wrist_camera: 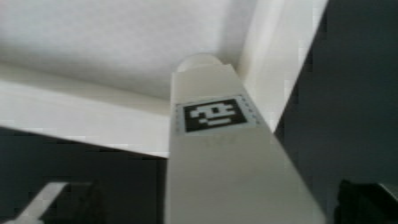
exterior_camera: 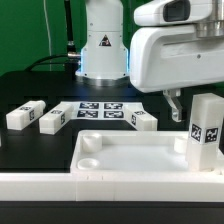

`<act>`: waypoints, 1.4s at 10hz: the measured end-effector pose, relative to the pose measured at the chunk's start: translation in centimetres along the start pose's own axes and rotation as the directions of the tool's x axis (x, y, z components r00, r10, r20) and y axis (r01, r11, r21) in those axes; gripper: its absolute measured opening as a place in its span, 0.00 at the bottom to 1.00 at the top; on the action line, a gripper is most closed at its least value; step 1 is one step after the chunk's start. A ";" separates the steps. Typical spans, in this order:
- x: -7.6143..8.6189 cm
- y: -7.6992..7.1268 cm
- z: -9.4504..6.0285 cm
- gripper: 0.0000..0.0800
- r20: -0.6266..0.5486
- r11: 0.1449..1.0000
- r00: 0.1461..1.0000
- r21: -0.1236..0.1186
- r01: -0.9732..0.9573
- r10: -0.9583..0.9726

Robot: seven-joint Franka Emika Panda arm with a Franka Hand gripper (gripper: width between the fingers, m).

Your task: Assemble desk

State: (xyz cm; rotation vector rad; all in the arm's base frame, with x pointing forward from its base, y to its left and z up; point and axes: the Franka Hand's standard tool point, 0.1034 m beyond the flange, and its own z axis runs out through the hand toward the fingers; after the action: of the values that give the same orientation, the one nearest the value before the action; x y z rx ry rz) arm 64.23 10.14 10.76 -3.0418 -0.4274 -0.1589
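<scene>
The white desk panel lies flat at the front of the black table, rim up, with round corner sockets. One white tagged leg stands upright at its corner on the exterior view's right. My gripper hangs around the top of this leg, fingers pointing down. In the wrist view the leg runs up between my fingers, with a dark gap on each side, and the panel lies beyond it. My gripper is open and not touching the leg.
Three loose white legs lie on the table behind the panel: two on the exterior view's left, one near the middle. The marker board lies between them. The robot base stands at the back.
</scene>
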 end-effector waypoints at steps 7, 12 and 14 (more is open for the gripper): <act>0.0 0.0 0.0 0.36 0.000 0.998 0.998 0.002 -0.067 0.067; -0.4 0.2 -0.1 0.36 -0.006 0.883 0.883 -0.002 -0.470 0.470; -0.5 0.3 -0.1 0.36 -0.001 0.750 0.750 0.006 -0.661 0.661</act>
State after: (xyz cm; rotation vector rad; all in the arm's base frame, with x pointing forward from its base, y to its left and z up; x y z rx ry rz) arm 63.85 9.69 10.76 -2.9613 0.6664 -0.1156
